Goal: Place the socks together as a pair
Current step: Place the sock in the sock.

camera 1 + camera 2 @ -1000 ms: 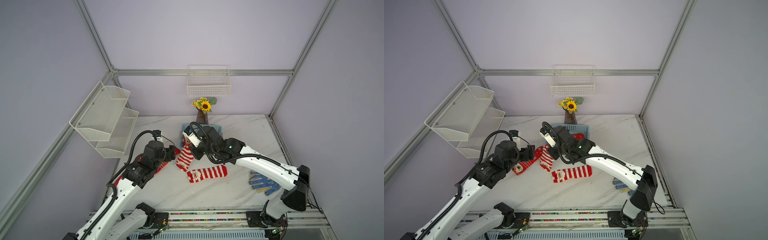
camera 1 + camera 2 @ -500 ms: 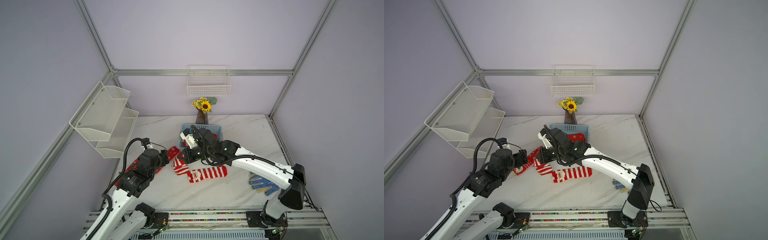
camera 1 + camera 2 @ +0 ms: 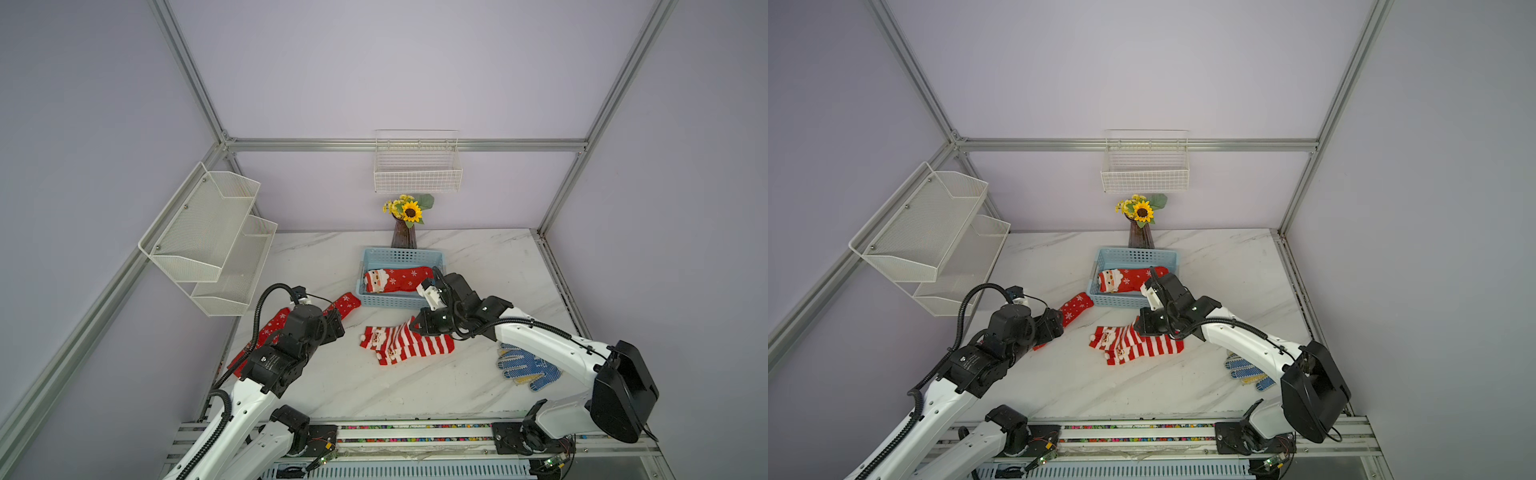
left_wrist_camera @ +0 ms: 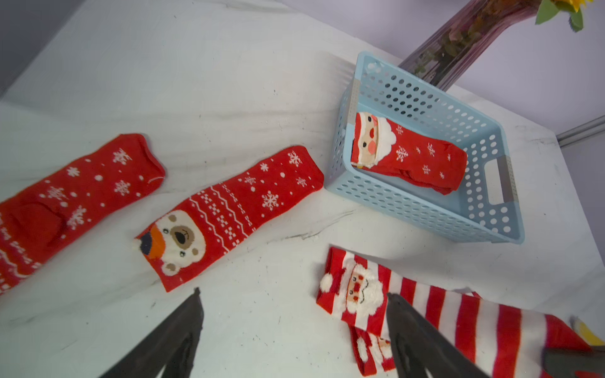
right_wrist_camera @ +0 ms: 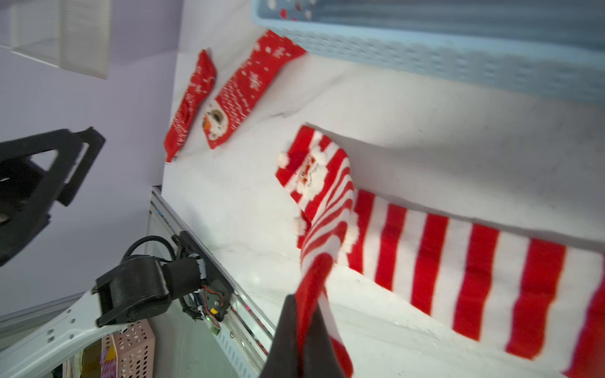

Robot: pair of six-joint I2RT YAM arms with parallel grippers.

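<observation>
A striped sock (image 5: 327,209) is pinched at one end by the clenched right hand (image 5: 306,304) and draped over its striped mate (image 5: 458,255) on the worktop (image 3: 374,386); the left hand (image 4: 293,293) is held spread, empty.

Sunflower vase (image 3: 403,237) just behind a pale-blue basket (image 3: 401,254), blue dotted gloves (image 3: 525,368) well apart on marble table (image 3: 490,266)

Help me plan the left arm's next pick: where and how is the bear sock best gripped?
Probably pinch the bear sock at its straight bear-face end, coming down from above: it lies flat, and that edge is nearest the open left gripper.
</observation>
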